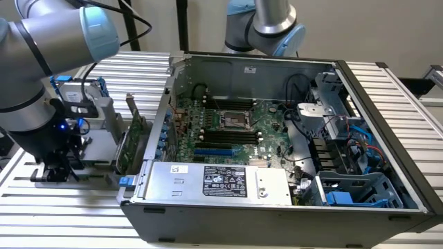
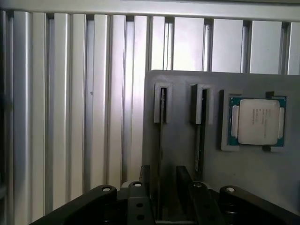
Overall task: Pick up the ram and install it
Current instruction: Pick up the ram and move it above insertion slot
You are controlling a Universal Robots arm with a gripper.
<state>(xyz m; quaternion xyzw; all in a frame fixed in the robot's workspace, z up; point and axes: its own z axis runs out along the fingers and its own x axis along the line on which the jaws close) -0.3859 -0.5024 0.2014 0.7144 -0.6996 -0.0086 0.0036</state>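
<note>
Pincer (image 2: 164, 178) gapes over grey holder (image 2: 183, 79) beside ram (image 2: 197, 157).

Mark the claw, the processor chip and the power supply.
claw (image 2: 163, 180), wrist view, gap midway between its fingertips.
processor chip (image 2: 258, 122), wrist view, centre of its metal lid.
power supply (image 1: 221, 181), exterior view, its black label.

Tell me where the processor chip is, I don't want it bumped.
In the wrist view the processor chip lies flat in a recess of the grey holder on the slatted table, right beside its two narrow slots.
</note>
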